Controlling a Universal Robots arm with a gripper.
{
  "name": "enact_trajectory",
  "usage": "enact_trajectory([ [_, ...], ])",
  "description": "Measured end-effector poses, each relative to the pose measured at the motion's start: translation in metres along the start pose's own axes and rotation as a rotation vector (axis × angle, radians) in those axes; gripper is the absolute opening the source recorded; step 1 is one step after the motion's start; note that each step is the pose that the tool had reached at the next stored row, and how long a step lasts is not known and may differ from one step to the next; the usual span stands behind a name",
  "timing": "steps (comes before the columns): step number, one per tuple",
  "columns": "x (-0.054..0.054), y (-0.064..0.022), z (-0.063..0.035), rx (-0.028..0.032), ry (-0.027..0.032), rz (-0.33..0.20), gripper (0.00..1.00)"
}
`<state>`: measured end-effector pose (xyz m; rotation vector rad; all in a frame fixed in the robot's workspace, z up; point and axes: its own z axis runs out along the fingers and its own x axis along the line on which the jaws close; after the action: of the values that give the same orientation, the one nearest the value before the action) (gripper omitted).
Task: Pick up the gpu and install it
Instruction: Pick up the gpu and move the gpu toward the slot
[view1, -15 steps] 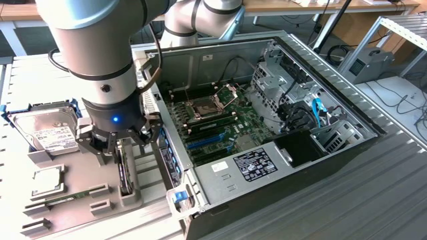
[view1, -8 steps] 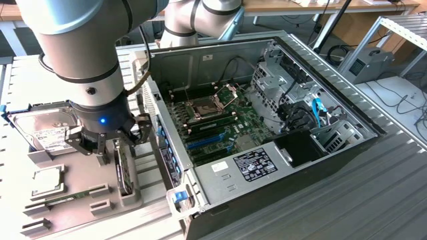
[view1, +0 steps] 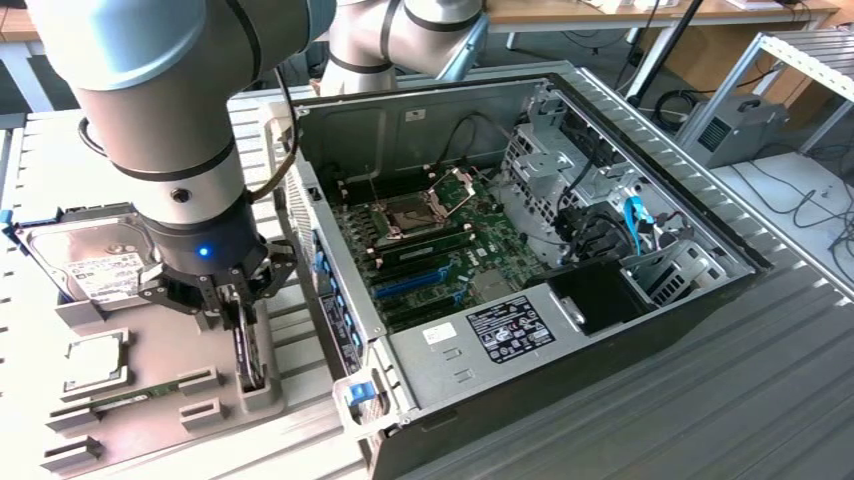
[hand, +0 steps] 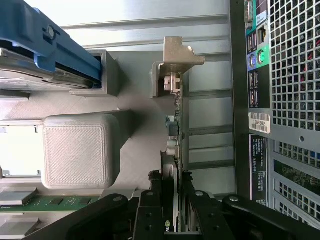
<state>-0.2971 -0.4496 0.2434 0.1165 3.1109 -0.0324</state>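
Note:
The gpu (view1: 250, 350) stands on edge in a slot of the grey fixture (view1: 167, 345), beside the open computer case (view1: 400, 115). In the wrist view the gpu (hand: 175, 132) shows edge-on, with its silver bracket at the far end. My gripper (view1: 238, 300) is down over the card's top edge. Its black fingers (hand: 150, 205) press on both sides of the card, so my gripper (hand: 172, 202) is shut on it. The card still sits in the fixture. The motherboard (view1: 447, 250) with its blue slots lies inside the case.
On the fixture lie a silver hard drive (view1: 94, 265) in a blue carrier (hand: 50, 45), a narrow green memory stick (view1: 134, 392) and a square chip tray (view1: 91, 360). The case's rear panel (hand: 295, 75) is close beside the card. Cables and drive cages fill the case's exterior-view right.

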Motion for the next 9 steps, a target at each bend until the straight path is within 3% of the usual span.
enact_trajectory([
  [9,-0.0002,-0.0001,-0.0045,0.0000,0.0000,0.000,0.26],
])
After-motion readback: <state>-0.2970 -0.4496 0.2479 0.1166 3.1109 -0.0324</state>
